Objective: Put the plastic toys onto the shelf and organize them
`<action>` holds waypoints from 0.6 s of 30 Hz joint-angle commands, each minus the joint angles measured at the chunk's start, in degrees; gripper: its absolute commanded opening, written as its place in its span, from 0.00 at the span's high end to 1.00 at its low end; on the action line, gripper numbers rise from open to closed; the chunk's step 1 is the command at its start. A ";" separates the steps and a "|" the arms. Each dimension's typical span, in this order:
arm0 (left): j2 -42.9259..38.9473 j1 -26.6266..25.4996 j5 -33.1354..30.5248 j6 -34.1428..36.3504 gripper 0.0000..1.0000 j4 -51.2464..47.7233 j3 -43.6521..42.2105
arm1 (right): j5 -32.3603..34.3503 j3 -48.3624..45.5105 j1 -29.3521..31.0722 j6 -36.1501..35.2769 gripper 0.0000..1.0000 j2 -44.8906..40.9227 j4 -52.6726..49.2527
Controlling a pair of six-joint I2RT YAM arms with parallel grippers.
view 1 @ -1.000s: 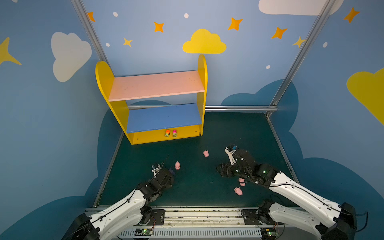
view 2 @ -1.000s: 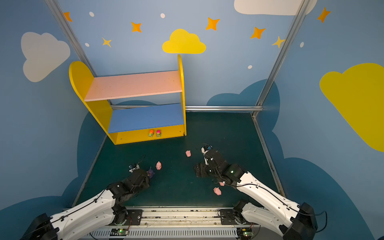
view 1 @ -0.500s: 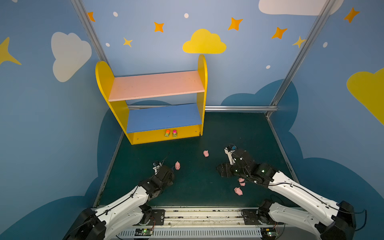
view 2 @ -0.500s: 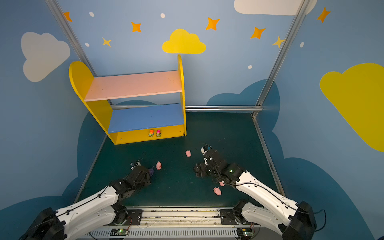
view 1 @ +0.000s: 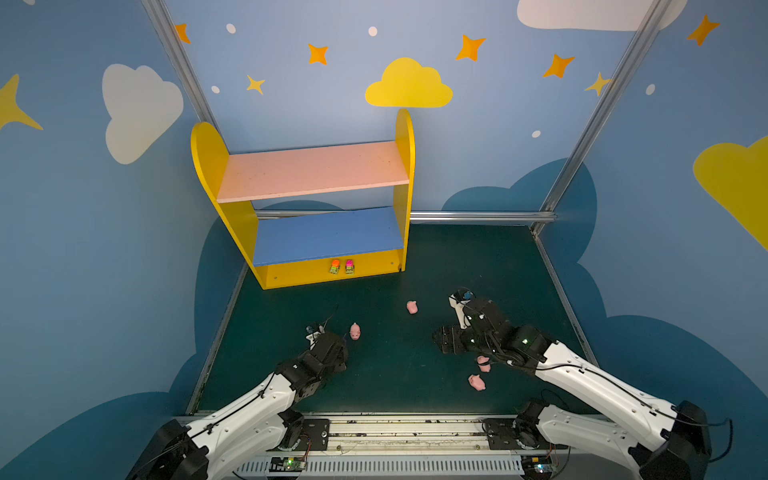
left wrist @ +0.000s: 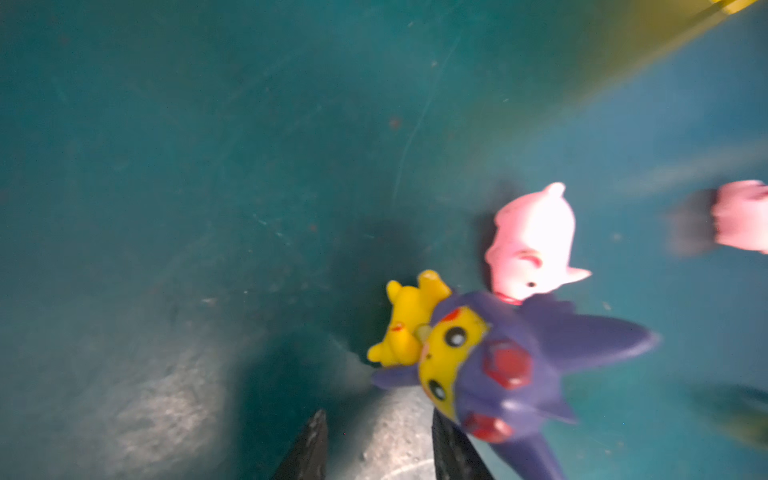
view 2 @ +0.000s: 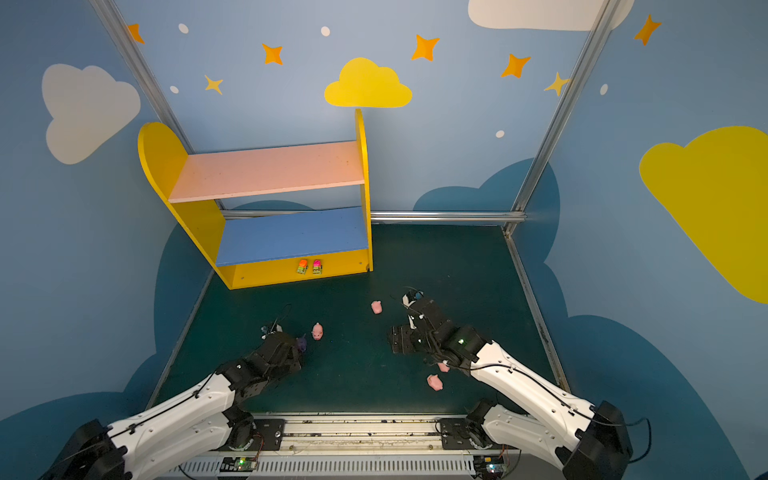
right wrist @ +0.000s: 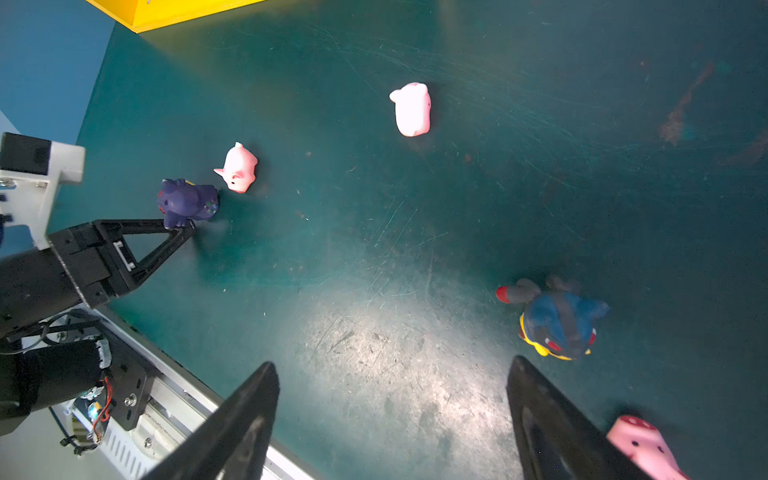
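Barely begun. Shelf [view 1: 316, 174] boards bare; two cars [view 1: 342, 266] sit at its yellow base. Four pigs [view 1: 355, 331], blue figurine [right wrist: 557, 320], purple figurine [left wrist: 498, 365] down on bench [view 1: 386, 374]. Left end effector [left wrist: 378, 415] nearly pressed together at purple figurine, pinch unclear; right end effector [right wrist: 392, 361] spread, empty.

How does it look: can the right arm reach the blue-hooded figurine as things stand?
Probably yes. The right gripper is wide open, and the blue-hooded figurine lies on the mat just past one jaw's tip, to the side rather than between them. A pink pig beside that jaw might get nudged.
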 commanded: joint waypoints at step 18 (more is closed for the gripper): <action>-1.09 0.22 0.90 4.21 0.26 -0.50 0.76 | -1.60 0.31 -0.19 -1.01 0.15 -1.81 -0.57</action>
